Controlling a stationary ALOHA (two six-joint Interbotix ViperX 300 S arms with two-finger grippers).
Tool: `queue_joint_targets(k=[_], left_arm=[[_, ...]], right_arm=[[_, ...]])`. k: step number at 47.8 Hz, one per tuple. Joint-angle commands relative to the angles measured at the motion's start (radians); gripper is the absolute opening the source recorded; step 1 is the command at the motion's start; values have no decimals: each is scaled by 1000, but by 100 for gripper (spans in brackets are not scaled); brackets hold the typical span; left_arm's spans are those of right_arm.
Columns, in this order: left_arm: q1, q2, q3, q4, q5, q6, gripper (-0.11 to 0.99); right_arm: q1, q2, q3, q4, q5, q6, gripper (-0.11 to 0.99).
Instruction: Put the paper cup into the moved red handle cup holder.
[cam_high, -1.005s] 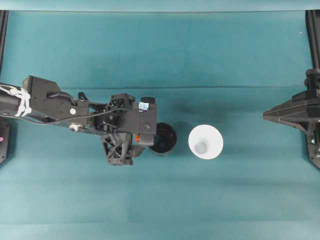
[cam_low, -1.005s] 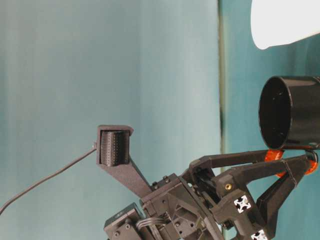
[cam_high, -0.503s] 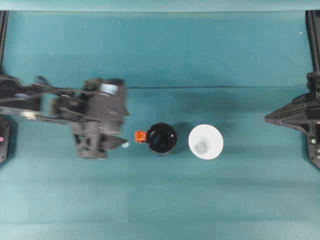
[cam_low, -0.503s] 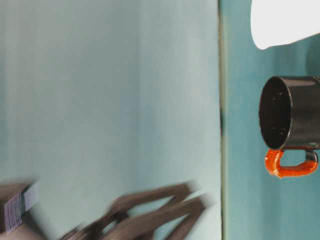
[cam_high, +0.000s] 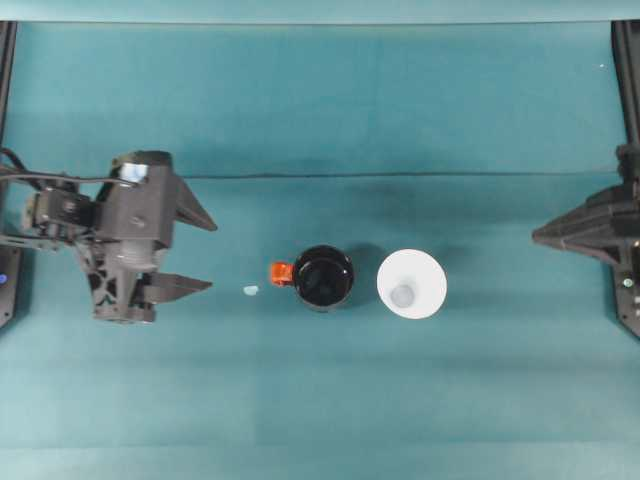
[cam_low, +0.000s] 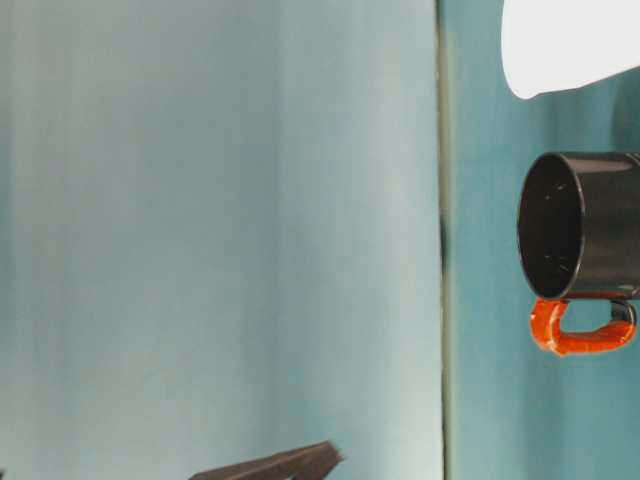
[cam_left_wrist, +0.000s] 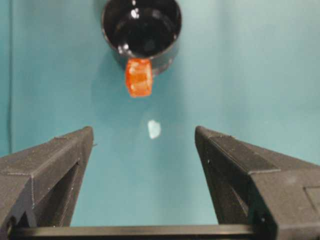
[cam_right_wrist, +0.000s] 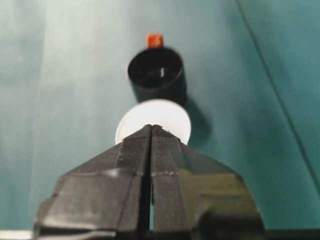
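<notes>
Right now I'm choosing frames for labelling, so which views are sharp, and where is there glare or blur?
Overhead view: sharp and evenly lit, with a soft shadow beside the black holder and the paper cup. Table-level view: crisp holder, the cup overexposed to plain white. Left wrist view: glints inside the holder, its orange handle slightly soft. Right wrist view: the shut right hand sharp, holder and cup blurred.

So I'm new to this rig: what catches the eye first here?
The glossy black red handle cup holder stands mid-table, its orange handle toward the open left gripper. The white paper cup stands just beside it, toward the shut right gripper.
</notes>
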Motion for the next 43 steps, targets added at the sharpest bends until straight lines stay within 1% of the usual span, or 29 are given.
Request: queue_joint_targets(k=[1,4,10,12,15,16,18,20,21,23,25,30,32,34,36,38,43], left_arm=[[-3,-26,-8,3,-3,2,87],[-3,-31,-6,2,-2,2,87],[-3,-35,-6,3,5,0,87],[-3,-38,-6,3,8,0,87],[-3,-40,-6,2,8,-3,87],[-3,-40,-6,3,8,-3,87],[-3,-41,-6,3,8,-3,87],[-3,-44,-5,3,8,-3,87],[-3,-44,-2,3,8,-3,87],[-3,-49,0,3,8,-3,87],[-3,-54,5,3,8,-3,87],[-3,-69,14,3,8,-5,87],[-3,-75,15,2,8,-5,87],[-3,-80,18,3,8,-5,87],[-3,-83,20,3,8,-6,87],[-3,-87,21,3,8,-6,87],[-3,-94,26,2,8,-6,87]], right_arm=[[-12,48,-41,2,6,6,-10],[-18,67,-52,2,23,6,-10],[-20,107,-78,2,37,8,-6],[-21,117,-89,2,41,9,-3],[-31,133,-106,6,57,14,4],[-37,138,-112,6,64,18,7],[-46,149,-127,8,84,32,14],[-57,164,-141,6,109,57,23],[-58,167,-146,3,115,67,29],[-60,175,-150,2,123,81,40],[-60,179,-153,3,123,87,53],[-60,187,-156,2,123,92,83],[-60,190,-158,3,123,95,91],[-61,199,-160,3,124,98,93],[-63,215,-166,6,127,103,90],[-64,235,-173,6,130,112,90],[-74,314,-206,6,138,155,90]])
